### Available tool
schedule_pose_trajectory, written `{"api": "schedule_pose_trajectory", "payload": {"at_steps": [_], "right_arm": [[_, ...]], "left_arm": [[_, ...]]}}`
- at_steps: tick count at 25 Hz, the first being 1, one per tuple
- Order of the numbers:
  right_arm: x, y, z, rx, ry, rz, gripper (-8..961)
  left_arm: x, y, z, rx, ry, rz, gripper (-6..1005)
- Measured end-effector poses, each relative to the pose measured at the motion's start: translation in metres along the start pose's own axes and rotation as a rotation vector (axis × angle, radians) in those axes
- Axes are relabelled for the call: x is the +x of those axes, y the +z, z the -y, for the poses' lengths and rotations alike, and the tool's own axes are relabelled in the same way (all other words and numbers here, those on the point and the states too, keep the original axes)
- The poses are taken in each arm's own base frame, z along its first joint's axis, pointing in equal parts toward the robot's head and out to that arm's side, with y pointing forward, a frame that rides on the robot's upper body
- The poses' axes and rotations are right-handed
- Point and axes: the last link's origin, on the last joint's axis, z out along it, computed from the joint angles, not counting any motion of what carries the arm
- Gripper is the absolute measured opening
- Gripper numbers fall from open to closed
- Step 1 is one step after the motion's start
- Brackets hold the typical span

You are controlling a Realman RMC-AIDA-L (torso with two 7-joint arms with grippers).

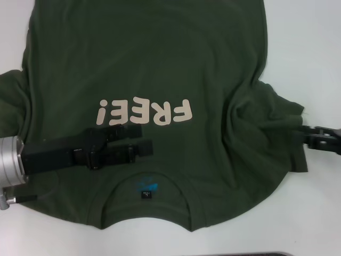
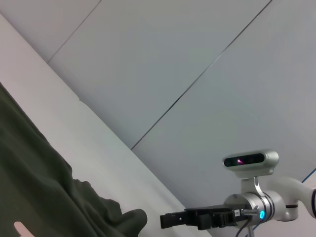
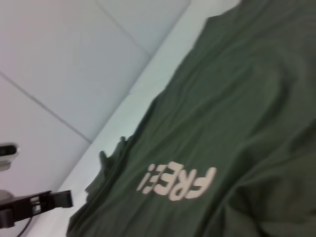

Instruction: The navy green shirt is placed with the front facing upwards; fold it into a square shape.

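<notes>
Head view: one navy green shirt (image 1: 160, 69); two tools

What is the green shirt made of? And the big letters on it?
The navy green shirt looks like soft matte knit cloth, probably cotton: it wrinkles and bunches at the sleeve. The cream FREE! letters look like a flat print laid on the cloth, smooth with crisp edges; which kind of print cannot be told.

A white table (image 1: 314, 53) carries the navy green shirt (image 1: 144, 58), spread front-up with its collar nearest the robot.
</notes>
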Motion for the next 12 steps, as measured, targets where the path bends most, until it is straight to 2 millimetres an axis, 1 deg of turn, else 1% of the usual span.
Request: {"api": "schedule_pose_trajectory", "payload": {"at_steps": [3,7,9,12], "right_arm": [[-0.001,-0.018,0.003,0.037,0.034,0.007,882],[-0.007,-0.036,0.005,0.079,0.06,0.03,884],[-0.012,-0.041,0.006,0.099,0.067,0.04,883],[-0.017,-0.042,0.009,0.125,0.076,0.032,882]], "left_arm": [[0.0,0.001,0.0,-0.001,0.0,-0.001,873],[0.001,0.001,0.0,-0.002,0.001,-0.006,873],[0.002,0.001,0.0,-0.003,0.002,-0.01,873],[0.003,0.0,0.0,-0.003,0.003,-0.017,873]]}}
